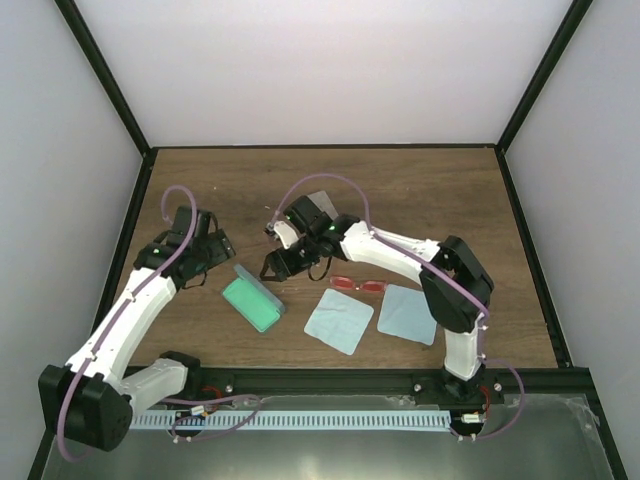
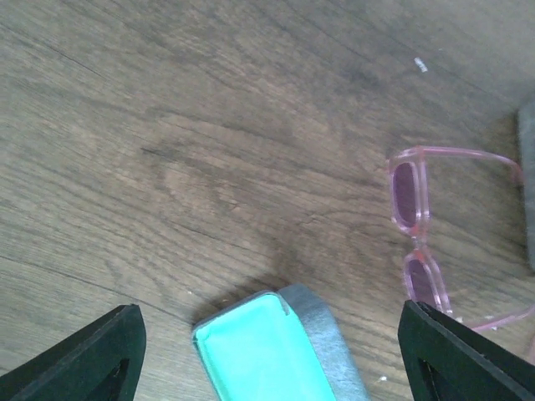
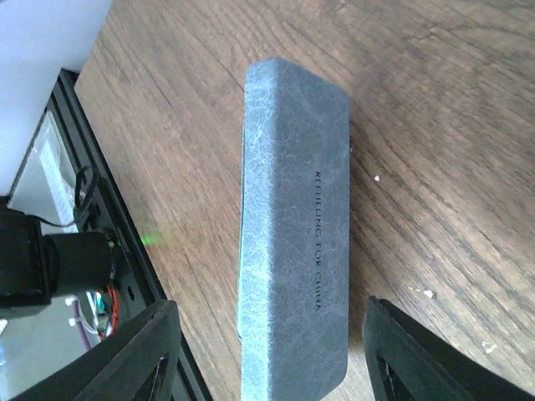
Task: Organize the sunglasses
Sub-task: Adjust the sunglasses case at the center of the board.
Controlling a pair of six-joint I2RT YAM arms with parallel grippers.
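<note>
The sunglasses (image 1: pixel 358 285), red-pink framed, lie on the wood just above two cloths. In the left wrist view a pink pair (image 2: pixel 418 242) lies with its arms spread, to the right of an open case with a teal lining (image 2: pixel 263 355). My left gripper (image 2: pixel 267 309) (image 1: pixel 215 250) hangs open above that case's end, touching nothing. The teal-lined case (image 1: pixel 253 300) sits left of centre. In the right wrist view the grey outside of its raised lid shows. My right gripper (image 3: pixel 269 305) (image 1: pixel 285 260) is open, one finger on each side of the case's near end, with a gap on both sides.
Two light-blue square cloths (image 1: pixel 340 320) (image 1: pixel 407 313) lie side by side near the front. A grey flat shape (image 1: pixel 318 205) shows behind the right wrist. The black frame rail (image 3: pixel 109 192) with cables runs close to the teal-lined case. White walls enclose the table.
</note>
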